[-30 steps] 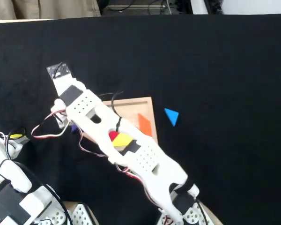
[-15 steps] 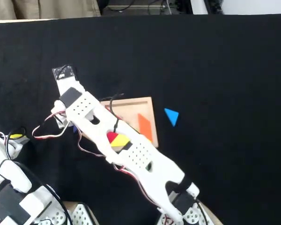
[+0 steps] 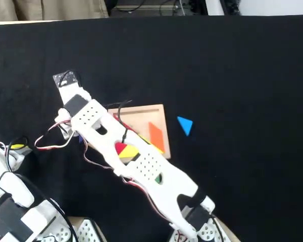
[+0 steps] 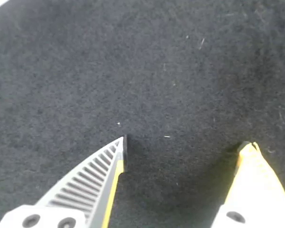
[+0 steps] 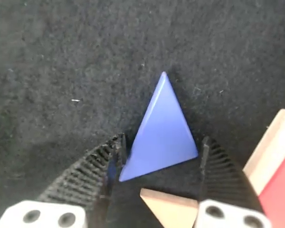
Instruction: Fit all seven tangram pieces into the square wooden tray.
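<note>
Left gripper (image 4: 185, 142) hangs open at the lower left of the high view, its ridged grey finger and its yellow finger spread wide above the bare black bench (image 3: 242, 75). Right of it, the right arm's white body runs on a diagonal from the lower middle of the frame toward the upper left, crossing the square wooden tray (image 3: 151, 108) at the centre. Right gripper (image 5: 162, 141) is open too. Its black ridged fingers (image 5: 102, 164) stand on either side of a flat violet-blue triangle (image 5: 161, 128), which lies on the bench just left of the tray. Whether they touch it cannot be told. Inside the tray, a red piece (image 3: 120, 146), a yellow piece (image 3: 130, 152) and an orange parallelogram (image 3: 155, 133) show around the arm. A small light-blue triangle (image 3: 185, 124) lies on the bench just right of the tray, apart from it.
</note>
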You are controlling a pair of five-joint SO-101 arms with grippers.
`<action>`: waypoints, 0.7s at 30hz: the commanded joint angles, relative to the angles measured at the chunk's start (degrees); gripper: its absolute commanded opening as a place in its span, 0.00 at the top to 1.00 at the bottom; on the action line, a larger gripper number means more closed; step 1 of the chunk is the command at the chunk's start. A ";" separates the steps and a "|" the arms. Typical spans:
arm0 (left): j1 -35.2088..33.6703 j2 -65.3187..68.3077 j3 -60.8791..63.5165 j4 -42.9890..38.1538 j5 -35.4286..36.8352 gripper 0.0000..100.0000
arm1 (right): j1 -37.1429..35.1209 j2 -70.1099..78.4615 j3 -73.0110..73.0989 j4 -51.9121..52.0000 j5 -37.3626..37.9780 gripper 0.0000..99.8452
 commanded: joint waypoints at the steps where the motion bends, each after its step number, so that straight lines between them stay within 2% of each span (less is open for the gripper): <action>1: 0.75 -0.44 -0.84 -0.70 0.18 0.64 | 0.26 -0.48 -2.95 0.18 0.79 0.81; 8: 0.75 -0.35 -0.84 -0.70 0.18 0.64 | 0.79 -0.66 -3.03 0.35 0.88 0.81; 12: 0.75 -0.26 -0.84 -0.70 0.18 0.64 | 0.97 -0.57 -8.66 4.84 2.11 0.81; 17: 0.75 -0.26 -0.92 -0.70 0.18 0.64 | 5.01 -0.48 -22.20 12.75 10.90 0.81; 21: 0.75 -0.26 -0.92 -0.70 0.18 0.64 | 9.58 -2.15 -25.45 12.75 24.79 0.87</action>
